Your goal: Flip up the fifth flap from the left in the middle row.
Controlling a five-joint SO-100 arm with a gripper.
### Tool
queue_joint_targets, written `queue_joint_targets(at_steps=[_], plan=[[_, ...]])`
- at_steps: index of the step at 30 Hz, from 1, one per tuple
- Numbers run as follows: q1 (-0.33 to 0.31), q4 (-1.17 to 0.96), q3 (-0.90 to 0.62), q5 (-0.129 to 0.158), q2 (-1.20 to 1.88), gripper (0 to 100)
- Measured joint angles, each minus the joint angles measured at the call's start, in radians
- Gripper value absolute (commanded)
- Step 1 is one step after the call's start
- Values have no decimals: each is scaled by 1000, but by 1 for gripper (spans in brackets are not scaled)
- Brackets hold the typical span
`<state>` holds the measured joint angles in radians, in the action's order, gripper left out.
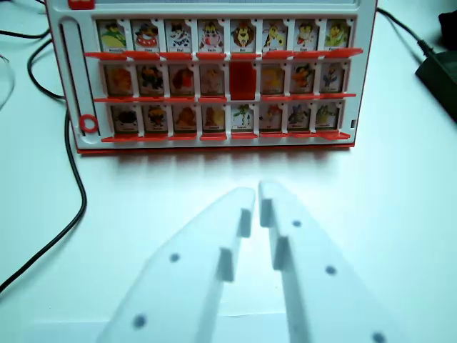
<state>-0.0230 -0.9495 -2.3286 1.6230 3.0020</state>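
Three rows of flaps are facing you on the red game board (214, 146), which is standing well ahead of the gripper (258, 191) on the white table (400, 214). In the middle row, the fifth flap (243, 80) from the wrist view's left is showing plain red while its neighbours are showing pictures (so it looks down, and the flip is not yet done). It is sitting almost straight ahead of your fingertips, slightly toward the wrist view's left. The jaws are nearly together, a thin gap between the tips, holding nothing. A black cable (75, 193) is trailing off to the gripper's left. The whole approach is remaining.
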Motion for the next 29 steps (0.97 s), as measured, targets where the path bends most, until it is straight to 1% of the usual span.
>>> queue_joint_targets(at_steps=[3, 4, 7, 9, 12, 16, 21, 26, 29], plan=[[-8, -100, -2, 0, 150, 0], [-6, -127, -2, -5, 179, 0], [11, -193, -2, -11, 233, 0], [5, -212, -2, -11, 253, 0], [-12, -216, -2, -11, 265, 0], [-9, -222, -2, -11, 265, 0], [-8, -222, -2, -28, 265, 0], [-12, -163, -31, -29, 259, 0], [-11, -135, -21, -29, 193, 0]])
